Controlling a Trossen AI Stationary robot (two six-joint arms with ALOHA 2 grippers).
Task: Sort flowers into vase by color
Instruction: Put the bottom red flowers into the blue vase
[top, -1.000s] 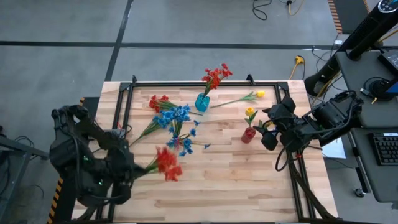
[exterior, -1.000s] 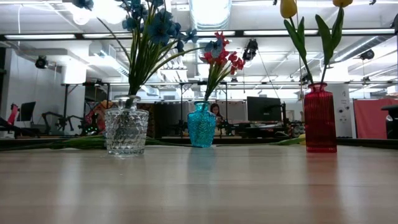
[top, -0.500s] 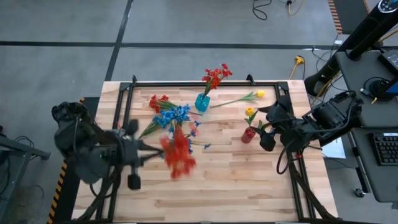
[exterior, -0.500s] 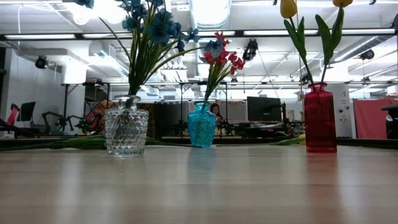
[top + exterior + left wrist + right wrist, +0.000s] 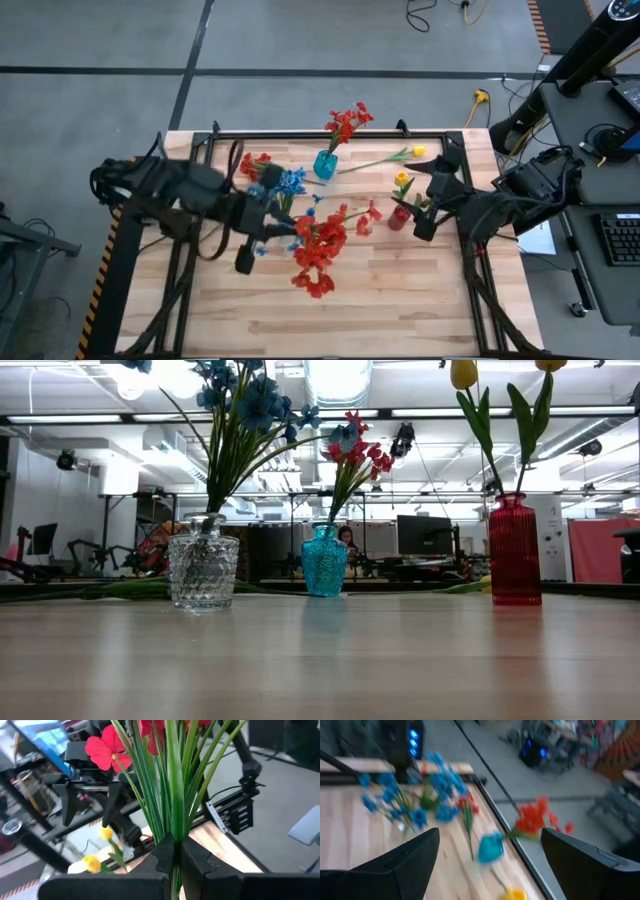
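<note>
Several red flowers (image 5: 322, 248) are clamped by their green stalks in the left end effector (image 5: 173, 851), heads held above the bench (image 5: 400, 300) middle. Right end effector (image 5: 490, 865), fingers spread apart, hovers beside the red vase (image 5: 399, 217).

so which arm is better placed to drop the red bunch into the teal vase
Left. The left gripper is shut on the red flowers over mid-table, near the teal vase. The right gripper hangs open and empty beside the red vase.
</note>
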